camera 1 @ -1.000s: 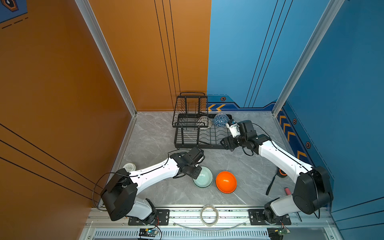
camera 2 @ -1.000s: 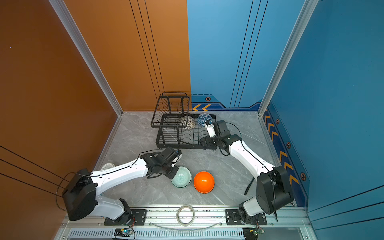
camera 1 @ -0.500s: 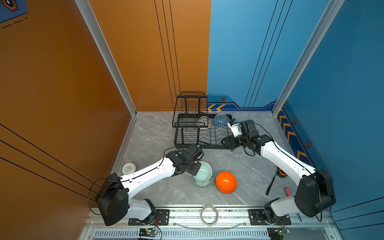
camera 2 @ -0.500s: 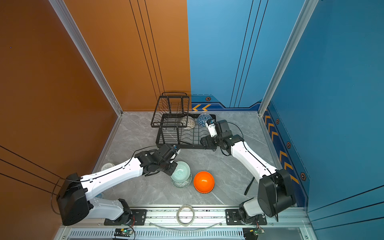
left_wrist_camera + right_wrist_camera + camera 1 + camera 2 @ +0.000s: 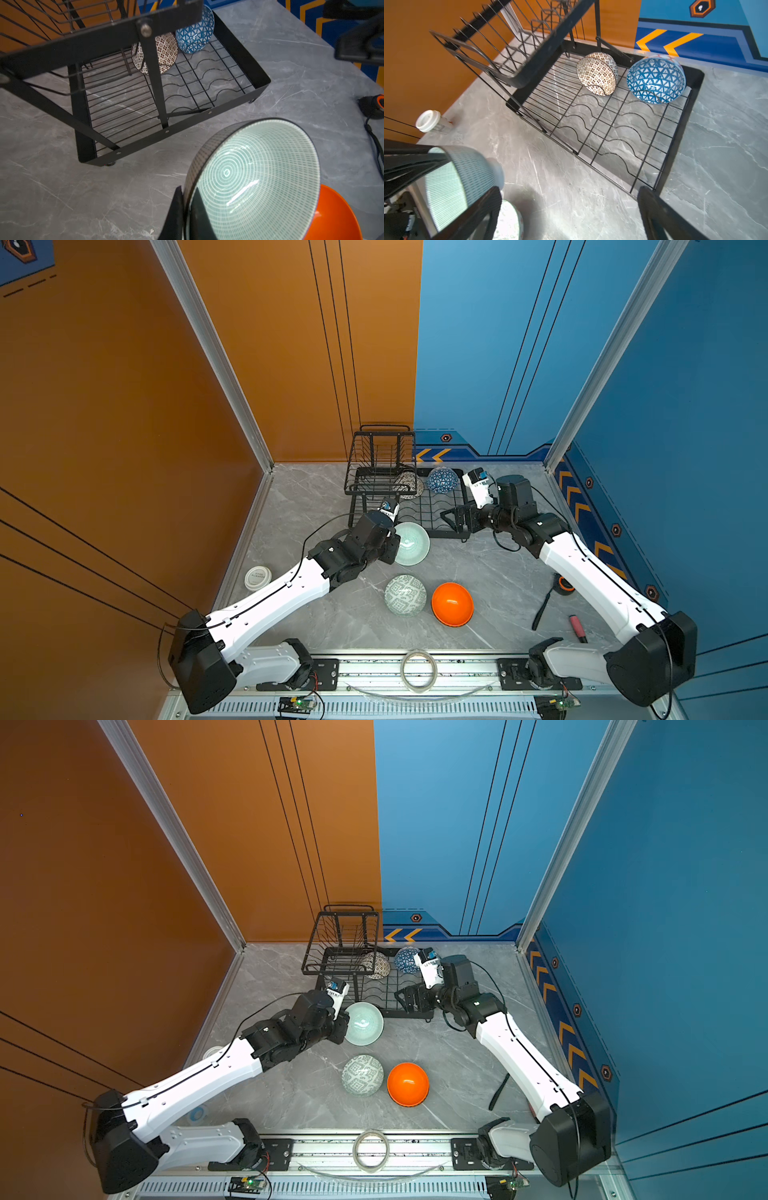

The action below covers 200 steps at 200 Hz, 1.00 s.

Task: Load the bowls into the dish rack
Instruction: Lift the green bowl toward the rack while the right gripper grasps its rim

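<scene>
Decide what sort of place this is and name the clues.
Probably a robot lab cell dressed as a kitchen counter, not a home: two arms bolted to a metal rail, orange and blue panel walls, and a dish rack with bowls on a marble-look tabletop.

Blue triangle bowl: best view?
Right wrist: the blue triangle bowl is large and sharp in the dish rack. Left wrist shows it smaller, partly behind a rack bar; both top views show it tiny.

At least five bowls; one dish rack
</scene>
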{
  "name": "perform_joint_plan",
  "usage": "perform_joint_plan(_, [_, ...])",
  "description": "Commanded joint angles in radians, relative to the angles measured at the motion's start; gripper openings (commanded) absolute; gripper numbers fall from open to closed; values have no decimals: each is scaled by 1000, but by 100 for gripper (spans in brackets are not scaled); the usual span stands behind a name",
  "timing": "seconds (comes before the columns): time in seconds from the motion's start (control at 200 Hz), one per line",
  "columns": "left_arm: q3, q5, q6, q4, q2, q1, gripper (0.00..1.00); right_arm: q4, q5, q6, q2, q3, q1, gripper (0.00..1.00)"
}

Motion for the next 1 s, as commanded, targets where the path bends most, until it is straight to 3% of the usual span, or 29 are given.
perform_joint_plan(0.0, [26,-63,-17,211,15,11,0,48,-61,98,-29,30,41,100])
perform_joint_plan(0.245, [47,-87,-19,327,61,16,0,97,28,160,29,37,132,100])
perform_joint_plan(0.471, [41,-90,-18,395,76,22,0,96,116,204,112,60,153,84])
perform_joint_plan(0.996, [3,-51,-31,459,85,27,0,213,132,267,158,42,166,23])
